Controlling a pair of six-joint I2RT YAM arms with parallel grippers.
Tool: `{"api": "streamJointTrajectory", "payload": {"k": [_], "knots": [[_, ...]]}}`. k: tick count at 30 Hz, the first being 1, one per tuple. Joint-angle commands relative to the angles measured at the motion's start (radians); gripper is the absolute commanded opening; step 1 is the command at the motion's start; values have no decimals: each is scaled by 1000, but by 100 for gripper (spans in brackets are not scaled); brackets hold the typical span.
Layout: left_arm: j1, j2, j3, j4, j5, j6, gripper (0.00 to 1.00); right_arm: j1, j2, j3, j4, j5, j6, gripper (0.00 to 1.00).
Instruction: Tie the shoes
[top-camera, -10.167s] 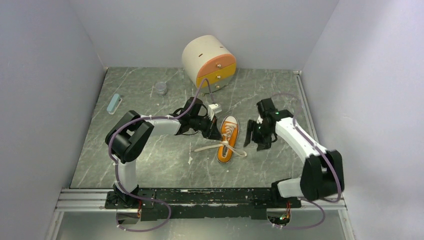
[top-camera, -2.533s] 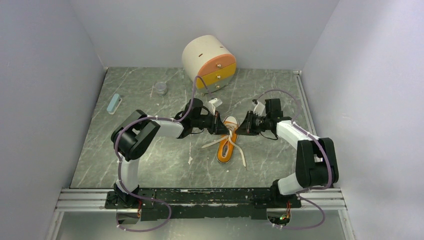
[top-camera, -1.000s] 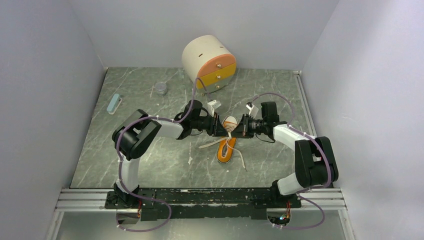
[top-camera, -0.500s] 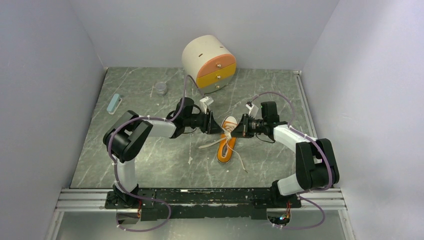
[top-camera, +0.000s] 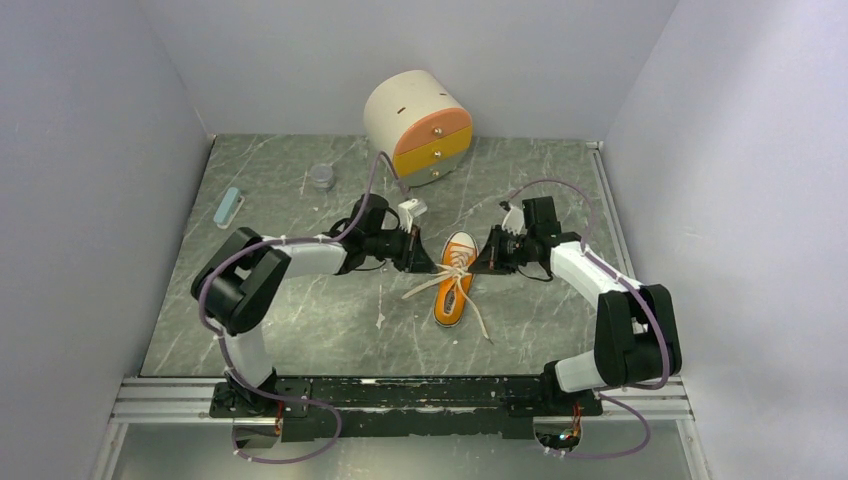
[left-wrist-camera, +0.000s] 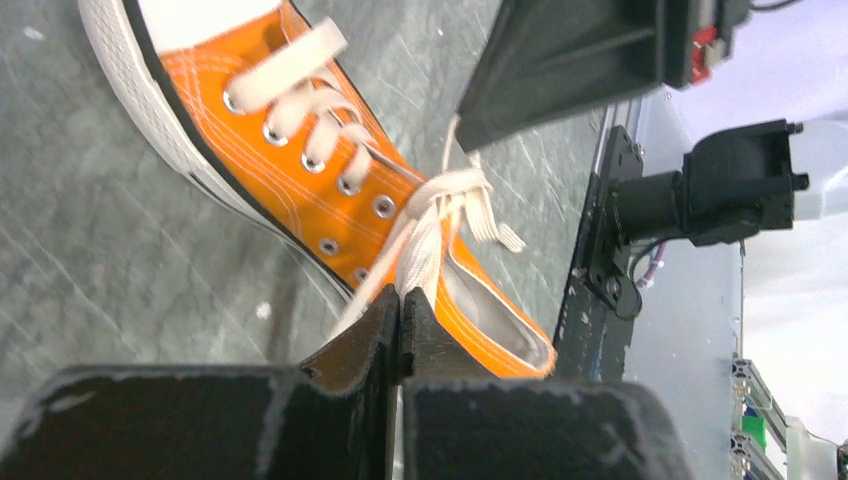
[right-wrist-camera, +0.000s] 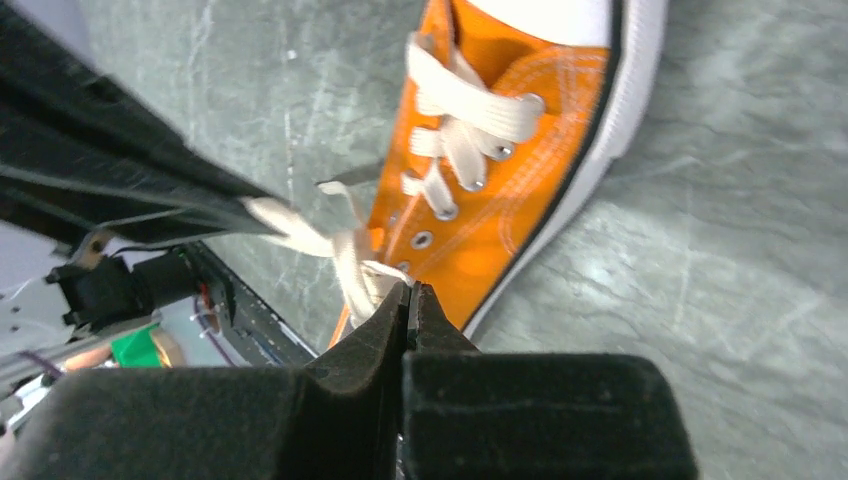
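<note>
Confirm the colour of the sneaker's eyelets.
Silver metal eyelets against the orange sneaker; they show best in the left wrist view.

The left arm (top-camera: 310, 255) and the right arm (top-camera: 590, 272) each have smooth white shells between bulky black joints. A thin purple cable (top-camera: 546, 182) loops along each arm. The left gripper (left-wrist-camera: 400, 300) and right gripper (right-wrist-camera: 408, 292) have matte black, wedge-shaped fingers with scuffed grey edges.
</note>
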Motion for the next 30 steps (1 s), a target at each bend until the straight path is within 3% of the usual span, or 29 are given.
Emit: {"api": "streamJointTrajectory", "payload": {"k": [1,7,10,17,25,29,30], "knots": [[10,-111,-61,-98,-32,35,5,1,-35,10,-115,163,12,0],[43,-172,-93,-249,-168,62,5,-10,14,58,-185,367,115,0],[50,-148,-89,-311,-233,41,5,-47,-5,20,-130,407,166,0],[53,-63,-77,-367,-297,-8,5,-196,14,-99,17,445,236,0],[53,-61,-99,-367,-395,-2,5,-251,17,-165,112,472,244,0],[63,-103,-74,-420,-404,18,5,-241,-19,-110,20,459,138,0],[63,-140,-61,-470,-454,9,24,-239,-50,-84,-36,466,115,13]]}}
